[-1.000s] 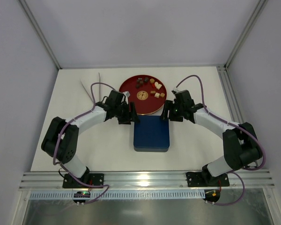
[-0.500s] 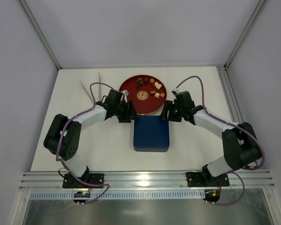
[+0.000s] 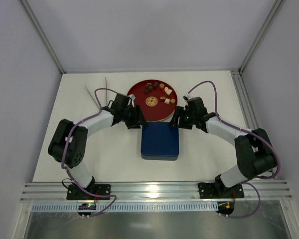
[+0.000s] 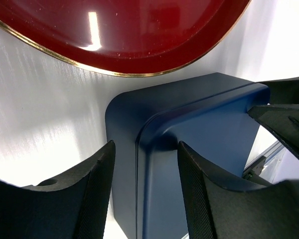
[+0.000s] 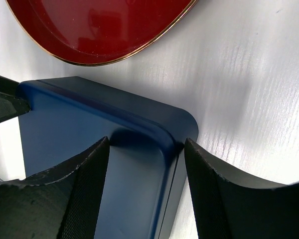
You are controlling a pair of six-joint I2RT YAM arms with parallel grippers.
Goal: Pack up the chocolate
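Note:
The chocolate, several small brown, tan and cream pieces, lies on the far half of a round red plate. Just in front of the plate a navy blue square lid sits on the white table. My left gripper is at the lid's far left corner. In the left wrist view it is open, its fingers straddling the lid rim with gaps on both sides. My right gripper is at the far right corner and stands open astride the lid edge, outer finger close against the corner.
The red plate's gold rim lies a short way beyond both sets of fingers. Two white strips lie at the table's back left. A metal rail runs along the near edge.
Both grippers have hardly moved at the lid's far corners and their jaws have narrowed. The lid has shifted very slightly.

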